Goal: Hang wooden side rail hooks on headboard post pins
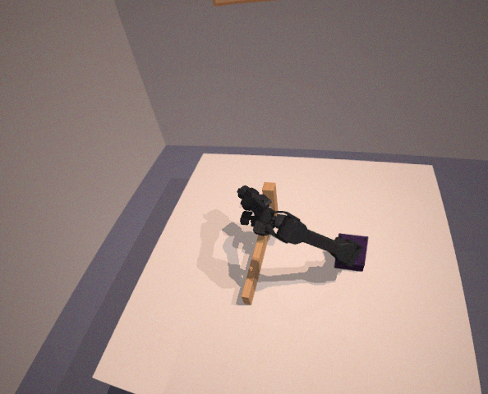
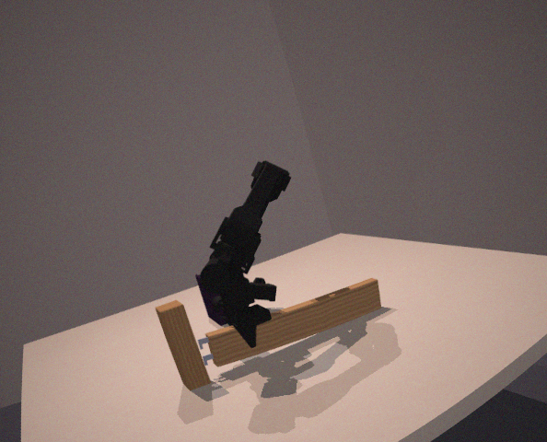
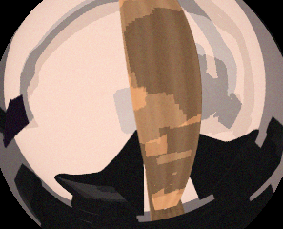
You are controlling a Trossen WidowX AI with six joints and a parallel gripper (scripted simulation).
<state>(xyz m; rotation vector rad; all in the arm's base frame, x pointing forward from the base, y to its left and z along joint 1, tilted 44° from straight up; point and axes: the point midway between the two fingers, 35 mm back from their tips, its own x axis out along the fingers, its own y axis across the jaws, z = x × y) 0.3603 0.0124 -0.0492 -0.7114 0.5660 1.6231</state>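
The wooden side rail (image 1: 258, 254) (image 2: 317, 319) (image 3: 164, 72) slopes gently, with its hook end a little above the table and its far end on the table. My gripper (image 2: 249, 332) (image 3: 155, 130) is shut on the rail near the hook end, one finger on each side; the top view hides the fingertips under the arm. The upper steel hook (image 2: 203, 341) and the lower steel hook (image 2: 208, 358) show between rail and post, outside the slot, their tips close to the post's face. The headboard post (image 1: 269, 187) (image 2: 180, 344) stands on the table. Its slot and pins are hidden.
The arm's dark purple base (image 1: 362, 254) stands on the white table (image 1: 320, 331) (image 2: 87, 380), to the right of the rail in the top view. The arm reaches over the rail from there. The post stands just beyond the rail's hook end.
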